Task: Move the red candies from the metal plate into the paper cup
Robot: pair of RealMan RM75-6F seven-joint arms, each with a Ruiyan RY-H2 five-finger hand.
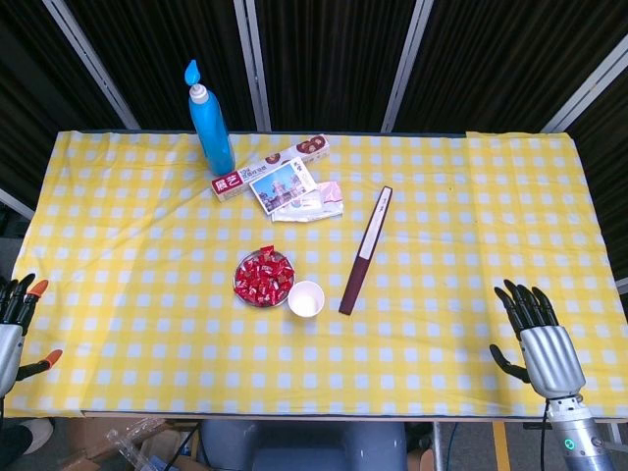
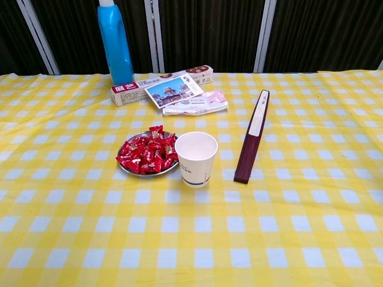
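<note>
Pile of red wrapped candies [image 2: 147,154] heaped on small round metal plate [image 2: 127,171], white paper cup [image 2: 195,158] just beside, upright. Left hand [image 1: 12,319], right hand [image 1: 538,339] at table edges, fingers spread, empty. Risks: knocking light cup over w/ fingers; candies spilling off heap.

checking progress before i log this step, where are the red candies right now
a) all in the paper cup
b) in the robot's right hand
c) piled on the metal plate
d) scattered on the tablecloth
c: the red candies sit heaped on the metal plate, the paper cup beside it looks empty, and the right hand holds nothing at the table's edge.
</note>
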